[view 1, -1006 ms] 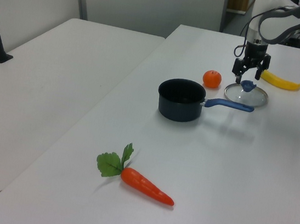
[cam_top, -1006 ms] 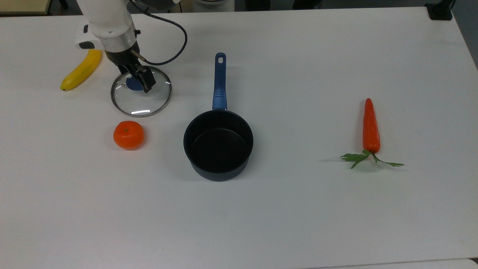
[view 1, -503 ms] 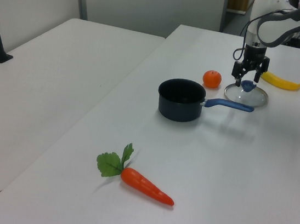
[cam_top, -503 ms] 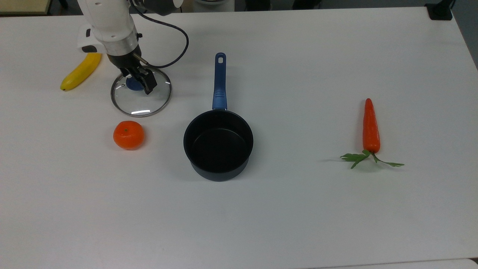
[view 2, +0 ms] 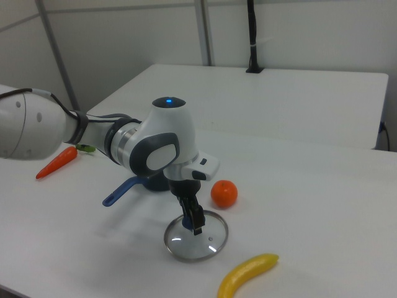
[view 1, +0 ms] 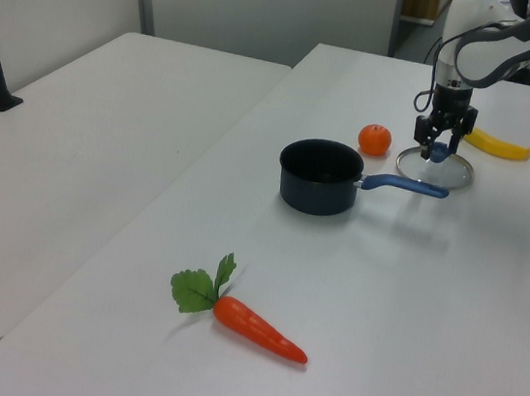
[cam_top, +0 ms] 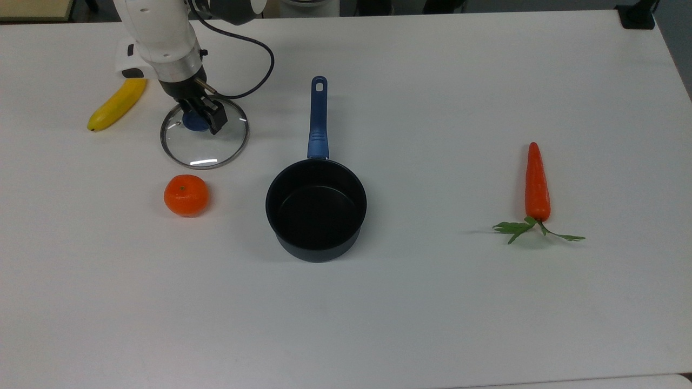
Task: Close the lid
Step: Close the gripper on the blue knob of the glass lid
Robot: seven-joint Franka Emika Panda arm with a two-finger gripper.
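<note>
White table [cam_top: 432, 302], upper left of the top view: lid [cam_top: 204, 144] lying flat, knob [cam_top: 192, 121] up, off the saucepan [cam_top: 316, 208].

Round clear glass with thin metal rim and blue knob at centre; no long axis, facing straight up. Gripper [cam_top: 201, 112] down over the knob, fingers [view 1: 421, 134] set wide on either side of it; contact cannot be told. Flanked by banana [cam_top: 117, 103] further up-left and orange [cam_top: 186, 195] just below. Saucepan at frame centre, open, blue handle pointing to the top edge. Carrot [cam_top: 537, 183] well apart at right.
</note>
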